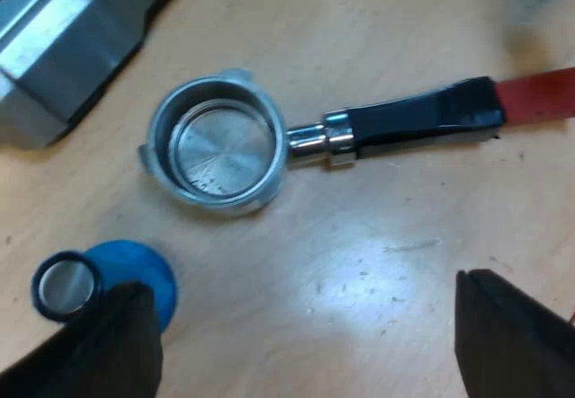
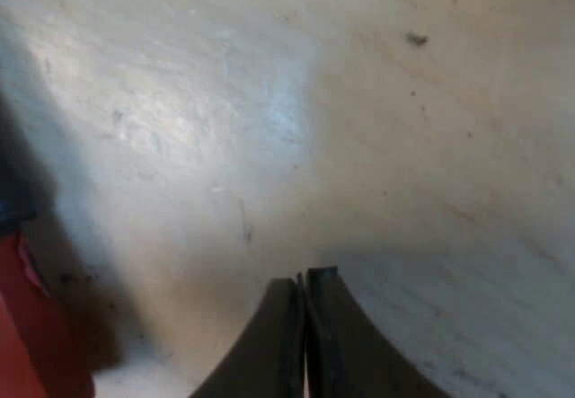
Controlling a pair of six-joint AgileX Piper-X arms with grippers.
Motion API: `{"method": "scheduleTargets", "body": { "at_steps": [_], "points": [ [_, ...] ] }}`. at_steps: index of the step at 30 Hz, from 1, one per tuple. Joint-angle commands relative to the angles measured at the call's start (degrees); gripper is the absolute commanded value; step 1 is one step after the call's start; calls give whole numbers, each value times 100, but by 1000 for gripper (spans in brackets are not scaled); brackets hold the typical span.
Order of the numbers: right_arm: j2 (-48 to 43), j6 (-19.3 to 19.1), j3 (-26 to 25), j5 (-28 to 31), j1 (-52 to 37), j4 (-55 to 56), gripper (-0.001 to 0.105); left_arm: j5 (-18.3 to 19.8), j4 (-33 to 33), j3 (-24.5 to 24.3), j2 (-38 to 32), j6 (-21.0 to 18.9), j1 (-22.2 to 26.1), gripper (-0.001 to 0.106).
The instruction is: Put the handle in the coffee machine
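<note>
Handle (image 1: 395,127) lies loose on the desk (image 1: 377,254), metal cup near the coffee machine (image 1: 63,48). The left end effector (image 1: 305,326) hangs spread wide and empty, while the right end effector (image 2: 304,326) is pinched together on nothing. Imo an off-centre grab could spin it into the blue tamper (image 1: 117,277).

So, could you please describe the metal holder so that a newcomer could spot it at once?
Start at the grey metal espresso machine; on the table beside it lies the metal holder, loose, its empty round basket facing up. Unlike the blue tamper nearby, it has a long dark handle ending in red.
</note>
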Motion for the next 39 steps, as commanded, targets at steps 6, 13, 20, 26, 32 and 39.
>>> {"method": "scheduleTargets", "body": {
  "at_steps": [6, 13, 20, 26, 32, 39],
  "points": [
    [396, 116, -437, -376, -4, 364, 0, 37, 13, -14, -5, 62, 128, 70],
    [634, 250, -678, -376, 48, 529, 0, 25, 13, -14, -5, 182, 128, 70],
    [865, 412, -678, -376, 475, 487, 0, 25, 211, -54, -5, 302, 128, 70],
    [1028, 463, -879, -418, 716, 441, 0, -71, 634, -268, -5, 547, 128, 70],
    [1195, 489, -1218, -596, 910, 441, 0, -106, 721, -467, -5, 547, 128, 70],
    [1209, 631, -1347, -641, 1141, 192, 0, -133, 1109, -516, -5, 547, 128, 70]
  ]
}}
